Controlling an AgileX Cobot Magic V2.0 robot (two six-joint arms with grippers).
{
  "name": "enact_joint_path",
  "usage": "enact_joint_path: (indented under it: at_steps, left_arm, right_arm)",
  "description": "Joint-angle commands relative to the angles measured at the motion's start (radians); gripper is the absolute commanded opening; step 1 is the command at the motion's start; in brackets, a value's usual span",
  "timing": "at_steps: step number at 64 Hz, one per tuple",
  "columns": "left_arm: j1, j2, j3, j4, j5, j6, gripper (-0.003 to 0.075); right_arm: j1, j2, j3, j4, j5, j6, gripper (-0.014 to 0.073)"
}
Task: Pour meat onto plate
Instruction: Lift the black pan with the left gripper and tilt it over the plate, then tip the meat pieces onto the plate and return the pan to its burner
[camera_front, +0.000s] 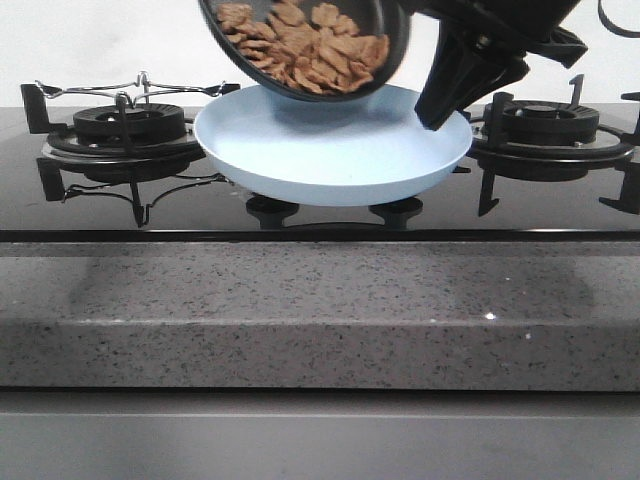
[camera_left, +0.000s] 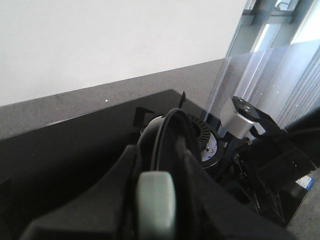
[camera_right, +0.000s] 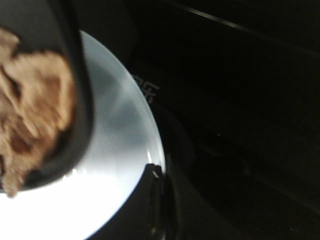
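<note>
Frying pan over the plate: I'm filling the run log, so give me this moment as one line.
phase: pouring | frying pan: tilted above plate | meat: all in pan | plate: bare | right gripper: holding plate | left gripper: holding pan

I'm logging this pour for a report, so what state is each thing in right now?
Pan: tilted above the plate, held up by the left gripper.
Meat: still in the pan, heaped toward its lower edge.
Plate: upright held above the stove, bare, no meat on it.
Burners: no flame visible.
Left gripper: closed on the pan.
Right gripper: closed on the plate's rim.
</note>
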Motion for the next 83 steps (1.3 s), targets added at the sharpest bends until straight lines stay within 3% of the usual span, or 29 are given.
enact_joint_path:
  at_steps: [1,20,30,40,58,72,83]
  left_arm:
    - [-0.041,-0.054,-0.034,-0.085,-0.035,0.104,-0.0020]
    - [-0.110,-0.100,-0.034,-0.069,-0.073,0.438,-0.0020]
    - [-0.116,-0.112,-0.034,-0.054,-0.012,0.655,-0.0020]
    - [-0.116,-0.124,-0.034,-0.056,0.011,0.748,-0.0020]
    - [-0.116,-0.125,-0.034,-0.056,0.009,0.743,-0.0020]
    - [-0.078,-0.122,-0.034,-0.034,-0.072,0.544,-0.0020]
    - [0.043,-0.120,-0.034,-0.080,-0.075,0.347,-0.0020]
  right_arm:
    - [0.001,-0.032,-0.026,0.011,-0.037,-0.012,-0.0060]
    - [0.001,-0.032,-0.026,0.011,-0.037,-0.012,-0.0060]
    - [0.001,-0.032,-0.026,0.011,-0.037,-0.012,-0.0060]
    - [0.001,-0.032,-0.026,0.011,-0.037,-0.012,-0.0060]
    - [0.001,-0.032,-0.026,0.011,-0.037,-0.012,-0.0060]
    - [0.001,-0.032,-0.026,0.011,-0.037,-0.012,-0.0060]
    - [0.001,-0.032,-0.026,0.011,-0.037,-0.012,-0.0060]
